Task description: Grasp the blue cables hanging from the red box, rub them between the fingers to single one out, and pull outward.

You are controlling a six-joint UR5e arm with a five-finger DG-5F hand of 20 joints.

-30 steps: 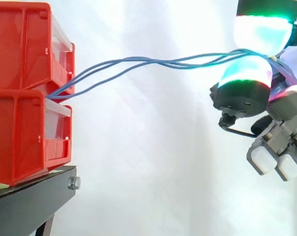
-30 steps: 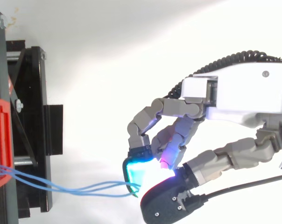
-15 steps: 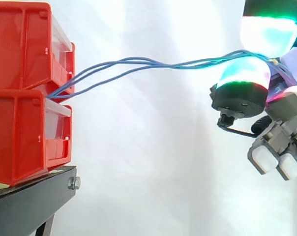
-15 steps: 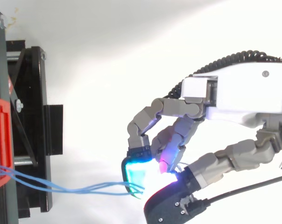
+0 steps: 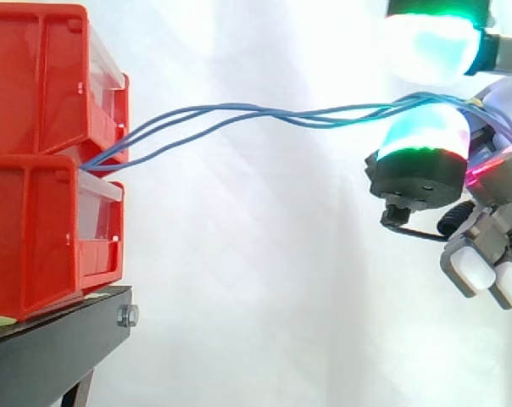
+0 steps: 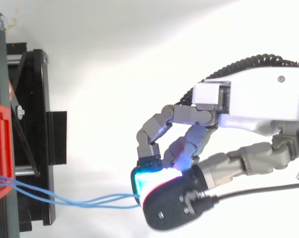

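Blue thin cables (image 5: 239, 113): strung from red plastic box (image 5: 44, 85) to grey jointed hand (image 6: 253, 101) well apart from it, pinched between glowing fingertips (image 5: 425, 129) (hold looks slack); pulling may let strands slip.

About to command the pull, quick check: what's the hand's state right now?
Hand: shut, its fingers pinching the blue cables.

Far ends of the blue cables (image 5: 239, 110) run on past the glowing pads (image 5: 425, 131) of the hand (image 6: 258, 104); their origin is lost between the red bins (image 5: 36, 195). The side view's top and right edges crop the hand, and its left edge crops the bins.
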